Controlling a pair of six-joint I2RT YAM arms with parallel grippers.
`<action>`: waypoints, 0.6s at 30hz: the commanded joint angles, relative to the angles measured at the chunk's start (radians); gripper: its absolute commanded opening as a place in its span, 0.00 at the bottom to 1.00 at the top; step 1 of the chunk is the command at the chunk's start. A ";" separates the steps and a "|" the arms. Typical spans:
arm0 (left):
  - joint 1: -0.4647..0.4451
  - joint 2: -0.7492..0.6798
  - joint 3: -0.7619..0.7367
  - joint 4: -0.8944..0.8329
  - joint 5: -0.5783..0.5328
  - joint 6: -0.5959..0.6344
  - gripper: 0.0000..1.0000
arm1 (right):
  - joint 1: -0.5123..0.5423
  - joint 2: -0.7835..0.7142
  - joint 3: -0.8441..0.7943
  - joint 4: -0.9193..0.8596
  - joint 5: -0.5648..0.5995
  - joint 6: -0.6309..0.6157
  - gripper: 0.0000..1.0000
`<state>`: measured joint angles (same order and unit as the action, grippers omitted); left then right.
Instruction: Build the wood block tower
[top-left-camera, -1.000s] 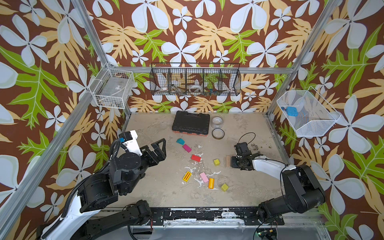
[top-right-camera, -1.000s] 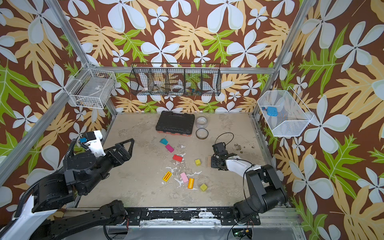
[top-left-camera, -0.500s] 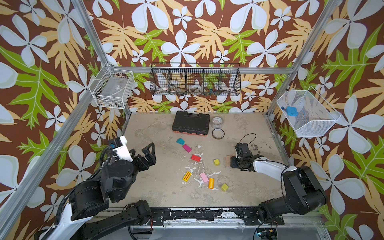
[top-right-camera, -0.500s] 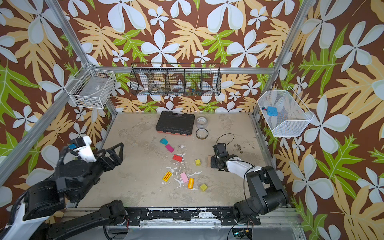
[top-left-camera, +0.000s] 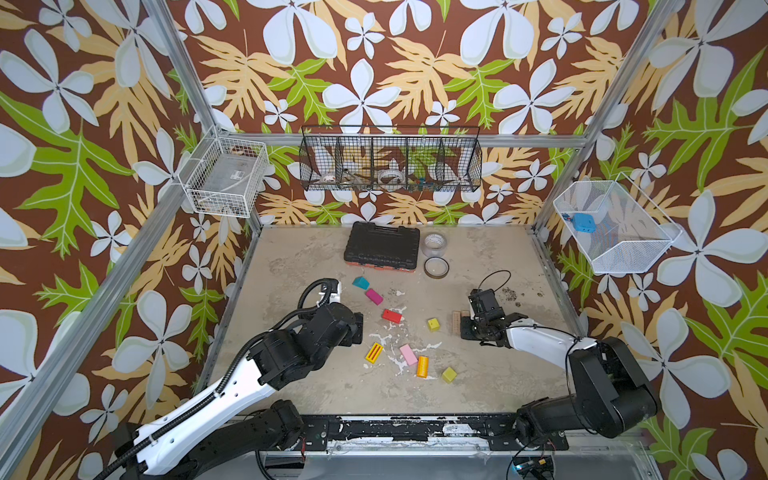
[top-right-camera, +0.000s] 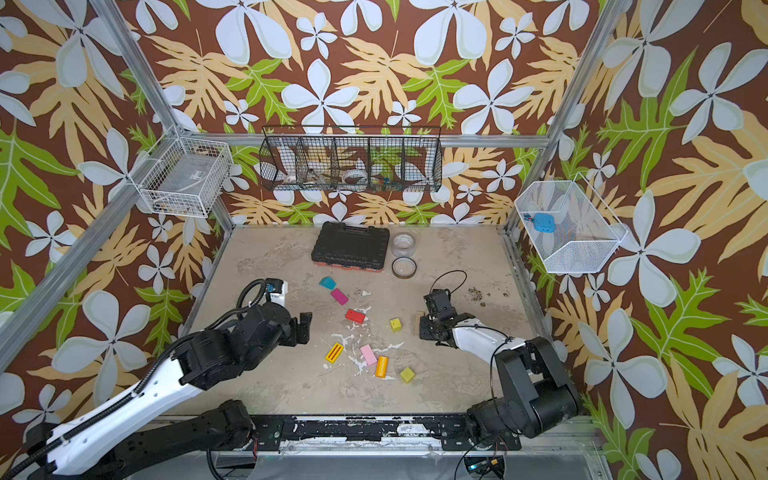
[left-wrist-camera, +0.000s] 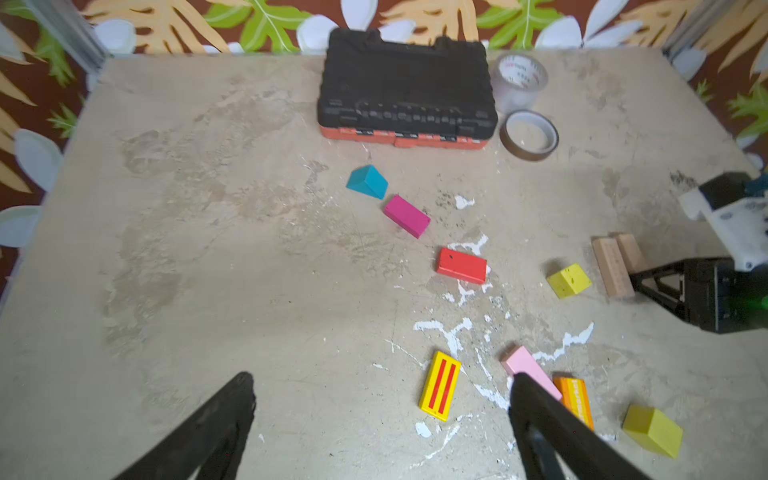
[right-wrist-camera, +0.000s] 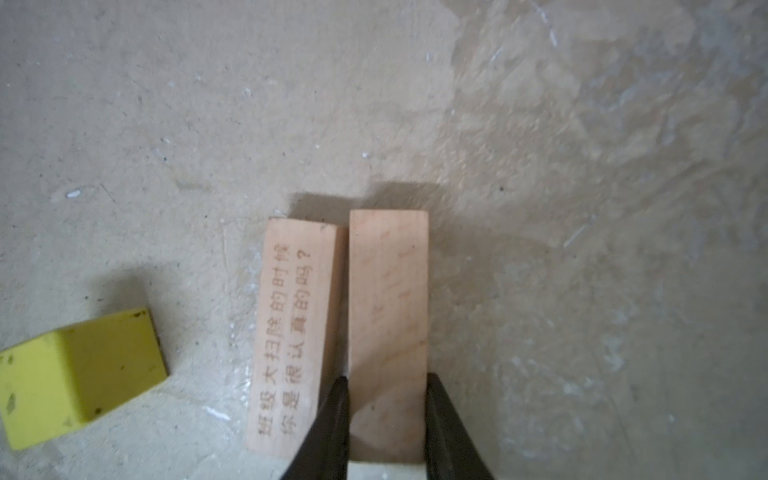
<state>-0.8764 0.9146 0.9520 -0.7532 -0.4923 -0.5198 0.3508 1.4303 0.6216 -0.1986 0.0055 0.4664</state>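
Plain wood bar (right-wrist-camera: 388, 291): flat on the desk (top-left-camera: 291, 257), right of centre in both top views; right pincer (right-wrist-camera: 386, 378) clamped on it.
Printed bar (right-wrist-camera: 291, 324): touching alongside, crowding one finger.
Yellow-green cube (right-wrist-camera: 79, 374): near, apart.
Left pincer (left-wrist-camera: 381, 378): apart, empty, left of centre.
Tool case (top-left-camera: 382, 247): upper centre, well apart.

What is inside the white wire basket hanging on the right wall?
One small blue thing lies in the white wire basket. The wires blur it, so what it is cannot be told. Nothing else can be made out through the mesh, and its underside is hidden.
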 joint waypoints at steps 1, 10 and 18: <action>0.042 0.032 -0.006 0.077 0.159 0.079 0.97 | 0.001 -0.014 -0.010 -0.062 -0.023 0.014 0.29; 0.094 0.035 -0.021 0.095 0.184 0.087 0.97 | 0.003 -0.013 -0.025 -0.054 -0.036 0.017 0.31; 0.129 0.016 -0.024 0.097 0.164 0.081 0.98 | 0.003 -0.013 -0.026 -0.044 -0.035 0.014 0.38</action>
<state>-0.7544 0.9295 0.9295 -0.6762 -0.3244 -0.4442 0.3538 1.4113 0.6003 -0.1879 -0.0128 0.4713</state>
